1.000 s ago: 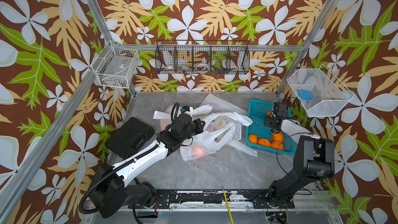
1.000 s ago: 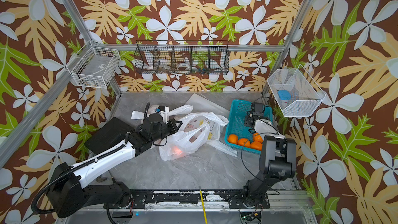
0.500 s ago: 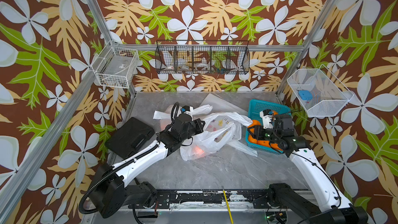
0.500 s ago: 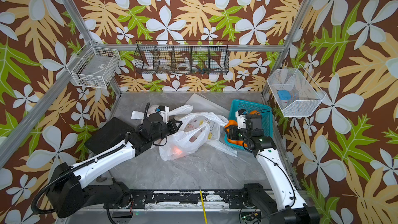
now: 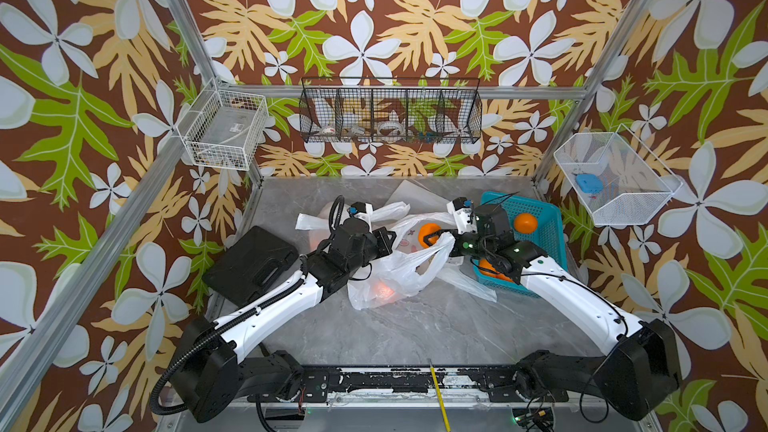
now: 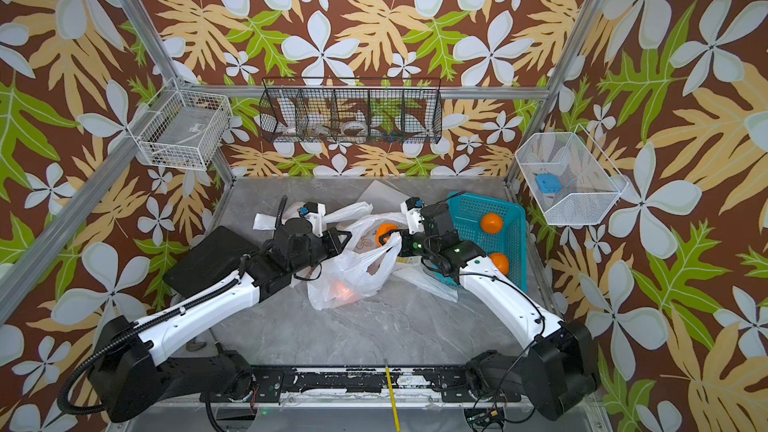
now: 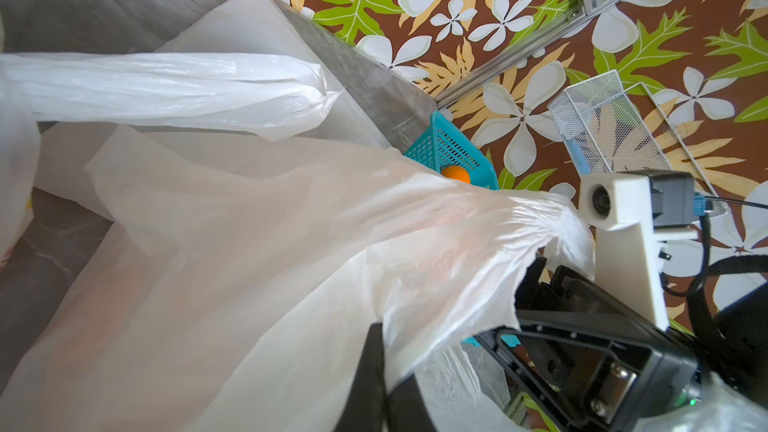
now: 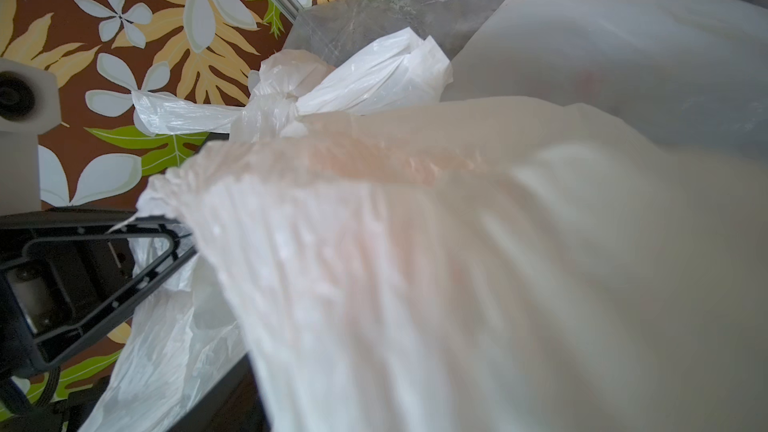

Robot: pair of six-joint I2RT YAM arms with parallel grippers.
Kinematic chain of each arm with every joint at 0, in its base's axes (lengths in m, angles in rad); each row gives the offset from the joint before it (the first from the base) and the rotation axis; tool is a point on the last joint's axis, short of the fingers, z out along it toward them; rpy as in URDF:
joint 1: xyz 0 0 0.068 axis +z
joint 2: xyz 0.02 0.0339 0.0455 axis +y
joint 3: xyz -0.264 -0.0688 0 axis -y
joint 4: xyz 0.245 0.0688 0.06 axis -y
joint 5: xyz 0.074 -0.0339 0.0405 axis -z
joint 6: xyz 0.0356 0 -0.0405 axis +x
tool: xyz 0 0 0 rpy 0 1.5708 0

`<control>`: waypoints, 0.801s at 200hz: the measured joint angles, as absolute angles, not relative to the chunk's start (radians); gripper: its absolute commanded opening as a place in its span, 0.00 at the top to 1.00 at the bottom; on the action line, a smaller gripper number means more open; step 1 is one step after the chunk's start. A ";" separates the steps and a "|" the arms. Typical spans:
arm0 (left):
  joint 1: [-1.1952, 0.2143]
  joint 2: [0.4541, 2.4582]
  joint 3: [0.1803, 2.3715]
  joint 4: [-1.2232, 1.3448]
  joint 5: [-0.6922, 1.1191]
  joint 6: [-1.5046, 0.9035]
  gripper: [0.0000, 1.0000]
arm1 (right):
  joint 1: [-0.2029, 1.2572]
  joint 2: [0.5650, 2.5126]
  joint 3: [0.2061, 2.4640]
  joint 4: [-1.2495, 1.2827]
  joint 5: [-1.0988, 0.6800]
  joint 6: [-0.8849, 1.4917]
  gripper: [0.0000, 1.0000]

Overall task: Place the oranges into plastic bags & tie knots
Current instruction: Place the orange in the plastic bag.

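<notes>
A translucent white plastic bag (image 5: 399, 272) (image 6: 353, 272) lies mid-table with an orange glow (image 5: 382, 288) inside. My left gripper (image 5: 392, 238) (image 7: 387, 371) is shut on its rim and holds the mouth up. My right gripper (image 5: 433, 237) (image 6: 389, 236) is at that mouth, with its fingers apart round an orange (image 5: 428, 231). In the right wrist view, bag plastic (image 8: 457, 263) hides the jaws. Behind lies a tied bag with its knot (image 8: 284, 103). More oranges (image 5: 525, 222) (image 6: 498, 261) sit in the teal basket (image 5: 544, 218).
A black case (image 5: 253, 263) lies left of my left arm. A flat pale sheet (image 5: 415, 197) lies at the back of the table. Wire baskets (image 5: 390, 116) hang on the walls. A yellow stick (image 5: 438, 392) rests on the front rail.
My right arm swung from the teal basket across to the bag's mouth, carrying an orange, and its jaws have widened. My left gripper kept its hold and place.
</notes>
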State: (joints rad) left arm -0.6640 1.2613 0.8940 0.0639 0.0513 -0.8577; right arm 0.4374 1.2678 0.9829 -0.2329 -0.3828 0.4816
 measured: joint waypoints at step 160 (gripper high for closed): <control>-0.604 1.243 0.863 0.068 0.036 -0.876 1.00 | -0.080 1.253 0.850 -0.444 0.115 0.287 0.04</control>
